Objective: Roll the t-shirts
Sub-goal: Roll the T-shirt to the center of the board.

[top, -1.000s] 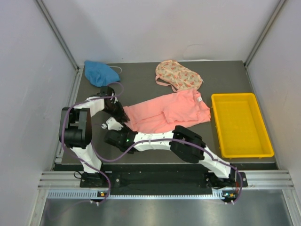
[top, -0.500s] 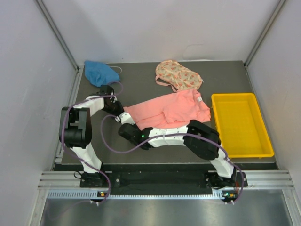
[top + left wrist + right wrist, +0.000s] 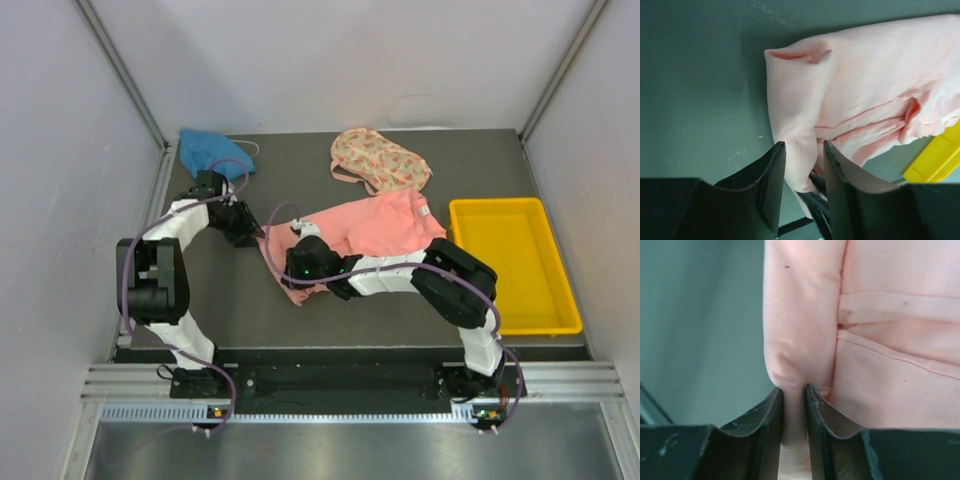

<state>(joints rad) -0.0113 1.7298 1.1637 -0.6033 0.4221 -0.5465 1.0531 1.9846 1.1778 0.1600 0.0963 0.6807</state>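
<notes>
Top external view: pink t-shirt lies crumpled in the middle of the table. Its small white neck label is at the right end, just beside the yellow tray. Left end of the shirt is bunched, with a flap trailing toward the near edge. Blue t-shirt balled in the far left corner; floral t-shirt heaped at the far edge, centre, apart from the pink one. Left arm bends in from the left side; right arm reaches across to the shirt's left end, both wrists close together there. Right wrist view: right gripper jaws nearly together, a rounded fold of pink cloth pinched between them. Seam lines run off to the right, bare table to the left. Left wrist view: left gripper jaws parted, nothing clamped. The folded edge of the pink shirt lies just past the fingertips and shows through the gap, with a dark part of the other arm low in that gap. Corner of the tray at the right margin.
</notes>
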